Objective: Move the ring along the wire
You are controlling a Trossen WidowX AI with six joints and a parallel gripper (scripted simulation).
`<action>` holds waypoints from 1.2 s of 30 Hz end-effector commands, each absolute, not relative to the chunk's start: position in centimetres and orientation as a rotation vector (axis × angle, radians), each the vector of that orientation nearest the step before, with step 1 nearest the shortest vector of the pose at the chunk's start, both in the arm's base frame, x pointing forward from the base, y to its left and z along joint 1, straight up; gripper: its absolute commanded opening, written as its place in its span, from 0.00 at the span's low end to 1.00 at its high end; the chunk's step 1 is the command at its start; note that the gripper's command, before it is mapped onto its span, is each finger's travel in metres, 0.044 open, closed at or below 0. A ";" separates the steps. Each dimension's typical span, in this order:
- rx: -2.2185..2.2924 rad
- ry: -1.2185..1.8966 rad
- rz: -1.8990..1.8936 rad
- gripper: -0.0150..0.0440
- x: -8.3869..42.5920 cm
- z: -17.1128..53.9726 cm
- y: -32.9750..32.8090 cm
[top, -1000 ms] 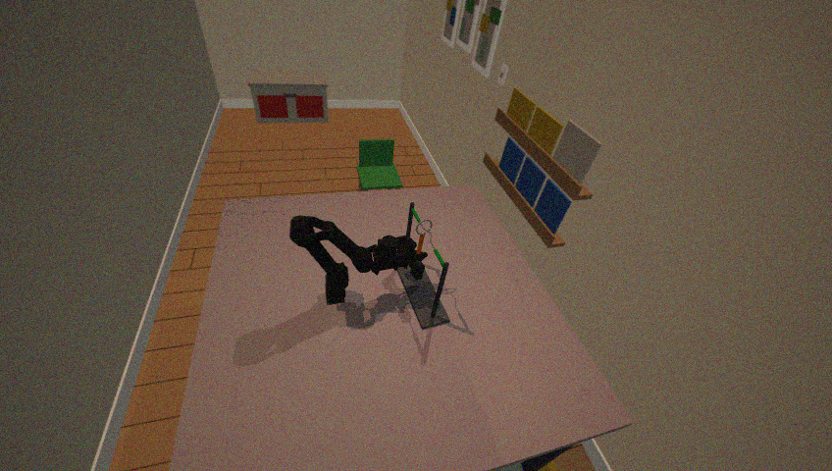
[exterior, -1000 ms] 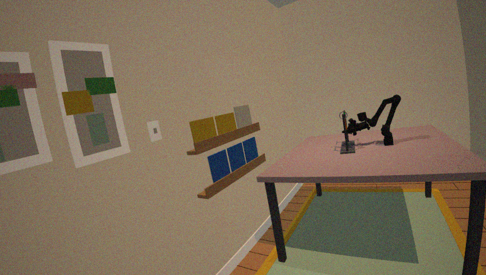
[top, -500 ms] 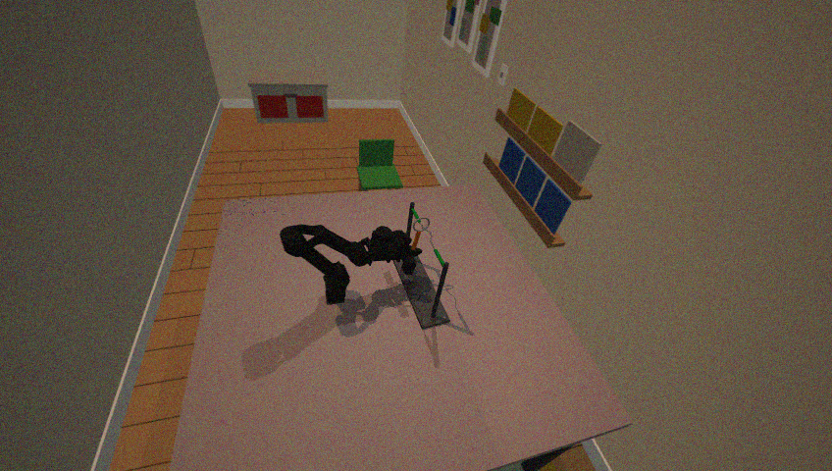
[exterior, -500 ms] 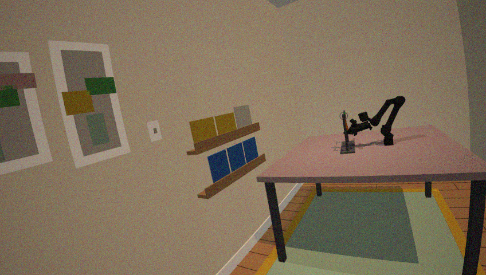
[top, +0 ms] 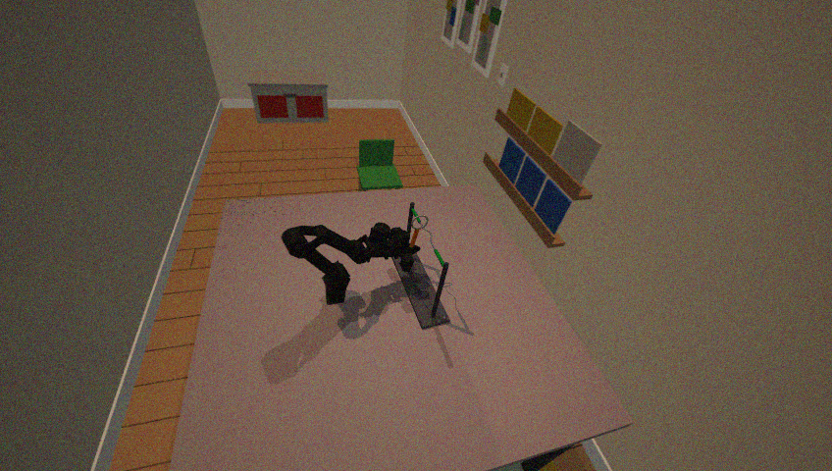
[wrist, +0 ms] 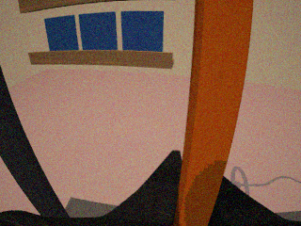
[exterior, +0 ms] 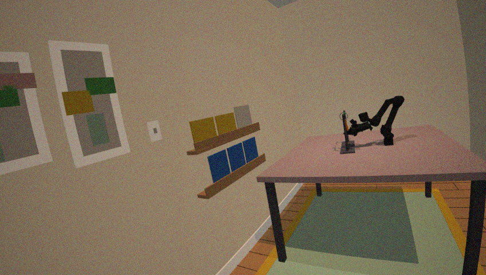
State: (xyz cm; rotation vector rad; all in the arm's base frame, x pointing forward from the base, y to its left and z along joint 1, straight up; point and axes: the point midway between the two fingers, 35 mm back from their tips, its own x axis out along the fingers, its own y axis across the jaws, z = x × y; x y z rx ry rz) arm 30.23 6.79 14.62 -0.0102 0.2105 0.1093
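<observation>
Your arm (top: 339, 240) (exterior: 394, 115) reaches to the far post (top: 409, 224); its pincer (top: 413, 250) (exterior: 347, 131) (wrist: 181, 158) is nearly closed, gripping the orange handle (top: 414, 237) (exterior: 346, 125) (wrist: 218, 94). Keep that low hold: the handle looks light and stiff, perhaps slippery. The thin ring (top: 427, 221) (exterior: 340, 116) sits above, by the green.

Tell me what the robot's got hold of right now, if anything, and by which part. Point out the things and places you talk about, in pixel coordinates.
The pincer (top: 413, 249) (exterior: 347, 132) holds the ring (top: 417, 229) (exterior: 340, 118) by its orange handle (top: 415, 237) (exterior: 346, 125) (wrist: 218, 85).
</observation>
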 end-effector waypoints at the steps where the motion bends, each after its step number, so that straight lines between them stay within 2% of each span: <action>1: -0.005 0.208 0.106 0.00 30.2 14.7 7.2; 36: -0.003 0.205 0.107 0.00 30.1 12.5 8.7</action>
